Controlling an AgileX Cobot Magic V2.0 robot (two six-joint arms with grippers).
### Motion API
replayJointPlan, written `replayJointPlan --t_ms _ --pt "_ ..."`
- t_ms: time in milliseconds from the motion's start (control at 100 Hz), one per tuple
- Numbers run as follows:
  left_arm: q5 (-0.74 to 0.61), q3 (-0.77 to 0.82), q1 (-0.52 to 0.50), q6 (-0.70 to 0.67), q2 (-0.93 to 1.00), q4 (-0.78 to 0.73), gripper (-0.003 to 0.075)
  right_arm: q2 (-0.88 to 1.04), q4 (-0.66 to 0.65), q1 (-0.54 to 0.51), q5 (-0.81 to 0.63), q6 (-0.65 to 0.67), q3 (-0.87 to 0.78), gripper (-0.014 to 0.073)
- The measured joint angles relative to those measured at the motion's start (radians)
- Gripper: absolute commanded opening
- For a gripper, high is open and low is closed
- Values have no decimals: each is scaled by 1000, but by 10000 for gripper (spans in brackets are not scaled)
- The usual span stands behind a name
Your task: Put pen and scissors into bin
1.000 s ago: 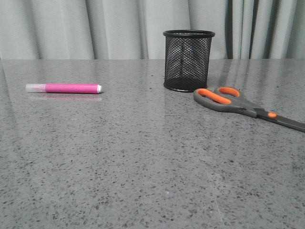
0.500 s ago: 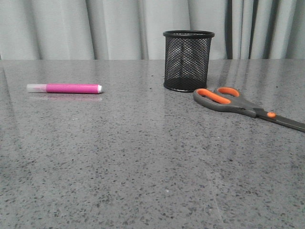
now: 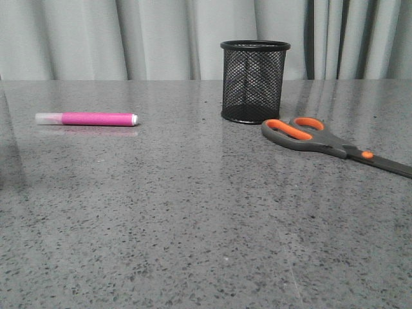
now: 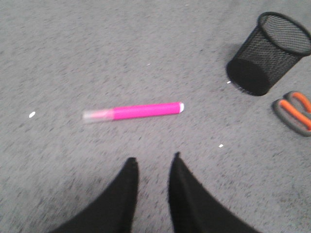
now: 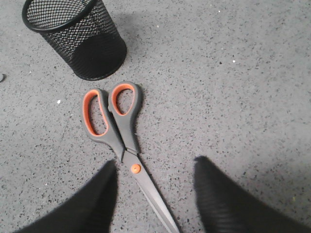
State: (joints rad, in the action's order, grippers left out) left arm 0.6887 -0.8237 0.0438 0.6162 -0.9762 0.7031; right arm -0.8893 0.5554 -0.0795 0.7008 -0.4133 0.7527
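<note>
The magenta pen (image 3: 87, 118) lies flat at the table's left. The black mesh bin (image 3: 254, 80) stands upright at the middle back. The scissors (image 3: 315, 136) lie shut just to its right, handles towards the bin. Neither gripper shows in the front view. In the left wrist view my left gripper (image 4: 153, 158) is open and empty above the table, short of the pen (image 4: 141, 111); the bin (image 4: 269, 53) and the scissors' handles (image 4: 294, 111) show too. My right gripper (image 5: 155, 161) is open wide over the scissors (image 5: 119, 126), their pivot and blade between its fingers, near the bin (image 5: 77, 36).
The grey speckled table (image 3: 193, 225) runs back to a pale curtain (image 3: 161, 38). The bin is the only upright thing on the table, close to the scissors' handles.
A faint shadow has grown over the table's left edge in the front view. The pen, scissors and bin have not moved.
</note>
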Motion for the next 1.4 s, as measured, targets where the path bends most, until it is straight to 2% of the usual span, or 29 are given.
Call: replayJointPlan --t_ms 80,310,420,590,800,1020,1310,1400 --pt "0 -19 0 89 -46 79 382 0 0 0 3 -14 2 433" --pt "16 -124 0 378 -222 237 379 0 0 0 6 -42 2 434" --pt "91 -212 0 539 -349 246 379 0 0 0 6 -49 2 433" --pt "270 -367 0 890 -565 241 379 0 1 0 7 -56 2 434" --pt "402 -555 0 1161 -790 201 379 0 1 0 7 -65 2 433" --pt "438 -682 21 1236 -946 107 379 0 1 0 7 -70 2 433" --pt "405 -709 57 1240 -1010 79 378 -2 1 0 7 -72 2 433" --pt "402 -711 61 1240 -1016 86 349 -2 1 0 7 -72 2 433"
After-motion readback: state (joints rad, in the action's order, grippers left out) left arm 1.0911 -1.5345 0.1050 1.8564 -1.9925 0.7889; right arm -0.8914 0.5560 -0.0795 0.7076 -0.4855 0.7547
